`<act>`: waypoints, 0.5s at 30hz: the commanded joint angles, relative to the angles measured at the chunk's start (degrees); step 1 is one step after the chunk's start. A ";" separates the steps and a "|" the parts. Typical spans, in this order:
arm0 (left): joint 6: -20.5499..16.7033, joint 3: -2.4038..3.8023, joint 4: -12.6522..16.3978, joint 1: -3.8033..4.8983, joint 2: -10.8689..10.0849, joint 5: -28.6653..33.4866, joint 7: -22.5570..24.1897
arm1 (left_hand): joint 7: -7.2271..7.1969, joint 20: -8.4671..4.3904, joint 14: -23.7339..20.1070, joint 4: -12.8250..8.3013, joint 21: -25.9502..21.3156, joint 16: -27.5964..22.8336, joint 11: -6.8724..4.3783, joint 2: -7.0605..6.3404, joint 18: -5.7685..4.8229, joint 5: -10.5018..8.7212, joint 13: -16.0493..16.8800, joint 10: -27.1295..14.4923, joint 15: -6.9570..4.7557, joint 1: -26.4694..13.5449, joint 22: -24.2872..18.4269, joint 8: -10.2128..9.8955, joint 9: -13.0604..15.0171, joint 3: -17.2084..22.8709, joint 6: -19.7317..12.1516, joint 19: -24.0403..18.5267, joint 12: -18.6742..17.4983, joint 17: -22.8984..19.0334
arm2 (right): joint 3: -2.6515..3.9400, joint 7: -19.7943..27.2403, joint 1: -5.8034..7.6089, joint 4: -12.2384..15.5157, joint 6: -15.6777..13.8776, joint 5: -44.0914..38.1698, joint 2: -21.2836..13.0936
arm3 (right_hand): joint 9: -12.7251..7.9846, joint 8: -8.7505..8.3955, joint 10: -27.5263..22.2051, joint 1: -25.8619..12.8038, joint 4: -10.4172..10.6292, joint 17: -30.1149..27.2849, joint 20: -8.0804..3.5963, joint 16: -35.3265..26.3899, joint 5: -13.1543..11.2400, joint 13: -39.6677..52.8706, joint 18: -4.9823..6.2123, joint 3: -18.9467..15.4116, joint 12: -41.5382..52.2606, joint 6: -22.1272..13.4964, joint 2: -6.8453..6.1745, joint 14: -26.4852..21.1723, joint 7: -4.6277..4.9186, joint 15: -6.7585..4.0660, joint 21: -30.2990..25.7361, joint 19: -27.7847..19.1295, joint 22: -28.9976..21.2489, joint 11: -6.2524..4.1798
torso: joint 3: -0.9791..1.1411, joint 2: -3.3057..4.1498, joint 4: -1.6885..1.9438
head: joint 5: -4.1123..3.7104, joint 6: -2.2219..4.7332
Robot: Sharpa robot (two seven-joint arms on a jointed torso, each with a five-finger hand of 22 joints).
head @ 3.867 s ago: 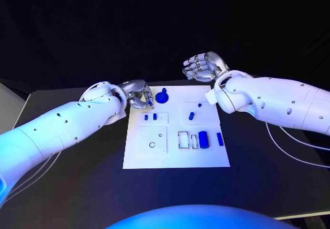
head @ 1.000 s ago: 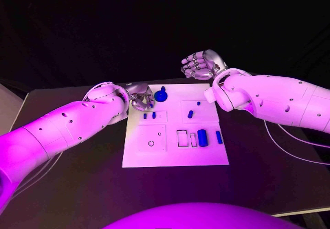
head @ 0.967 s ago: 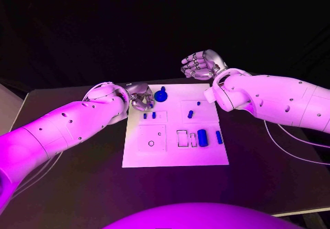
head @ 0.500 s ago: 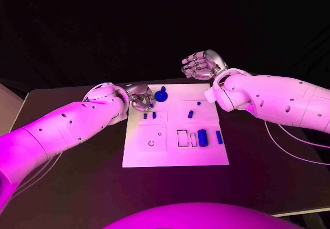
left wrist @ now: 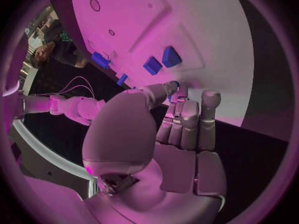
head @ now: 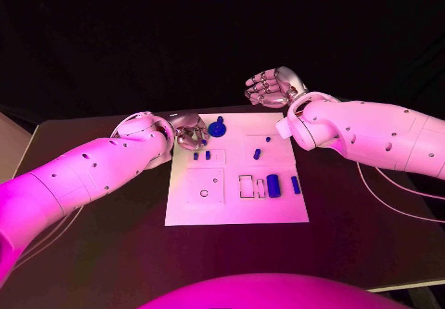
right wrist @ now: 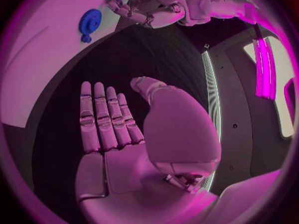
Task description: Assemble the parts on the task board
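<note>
Two silver hands sit at the far end of the white task board [head: 236, 168]. The left hand [head: 190, 132] hangs over the board's far left corner with its fingers [left wrist: 187, 122] lying side by side and bent toward the plate; in the left wrist view a small blue part [left wrist: 174, 85] shows pinched between the thumb tip and a fingertip, just above the white surface. The right hand [head: 271, 87] is raised beyond the board's far edge, over the black table [head: 371, 238], well apart from every part; in the right wrist view its fingers [right wrist: 102, 117] lie straight and close together with the thumb held off to the side, and nothing is in it.

Just beside the left hand, toward the board's middle, lies a round blue disc part [head: 217, 129] with a small knob at its far side. Nearer the robot, two short blue pegs [head: 201, 155] stand in a framed square right under the left hand. A slim blue piece [head: 257, 154] and a smaller blue dot [head: 268, 139] lie in the neighbouring square. Closer still, a thick blue cylinder [head: 272, 183] and a thin blue bar [head: 295, 185] lie side by side near the board's right edge, beside two outlined rectangular slots [head: 247, 186]. A raised square plate with small holes [head: 205, 187] fills the near left area.
</note>
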 commanded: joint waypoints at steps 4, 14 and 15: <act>0.15 -0.08 0.57 -0.20 -0.32 -0.33 -0.34 | -0.08 -0.11 -0.40 -0.35 -0.36 -0.38 0.08 -0.51 -0.38 0.09 0.10 0.43 -0.01 -0.40 -0.10 -0.47 -0.11 -0.20 -0.74 -0.45 -0.21 -0.17 | 0.03 0.71 0.00 0.00 0.55 -0.09 -0.13 | -0.09 -0.34 0.39 -0.36 -0.22 -0.05 0.04 -0.37 0.21 -0.04 0.77 0.02 -0.18 0.49 0.03 0.49 2.90 -0.10 -0.10 0.10 -0.05 0.15 | -0.01 -0.01 0.01 | -0.04 0.01; 0.02 0.01 1.66 -0.23 -1.49 -0.35 -0.90 | -0.75 -0.02 -0.80 -0.55 -0.71 -0.49 0.13 -1.25 -0.32 0.11 0.46 0.37 0.06 -0.54 -0.41 -1.02 -0.38 -0.87 -1.58 -0.75 -0.46 -0.77 | 0.03 0.62 -0.02 -0.15 0.74 -0.34 -0.51 | -0.15 -0.41 0.40 -0.03 -0.66 -0.27 0.04 -0.55 0.32 -0.07 0.78 0.03 -0.32 0.51 -0.20 0.57 2.85 -0.10 -0.09 0.12 -0.41 0.13 | -0.03 -0.05 0.02 | -0.06 0.04; -0.14 0.04 1.77 -0.23 -1.65 -0.35 -0.94 | -0.82 -0.01 -0.87 -0.55 -0.77 -0.51 0.14 -1.27 -0.31 0.11 0.49 0.34 0.07 -0.56 -0.46 -1.10 -0.42 -0.93 -1.71 -0.80 -0.48 -0.88 | 0.03 0.61 -0.02 -0.20 0.81 -0.42 -0.58 | -0.16 -0.41 0.42 0.09 -0.80 -0.32 0.04 -0.58 0.33 -0.08 0.78 0.06 -0.34 0.54 -0.24 0.61 2.82 -0.11 -0.08 0.15 -0.49 0.11 | -0.05 -0.06 0.03 | -0.07 0.05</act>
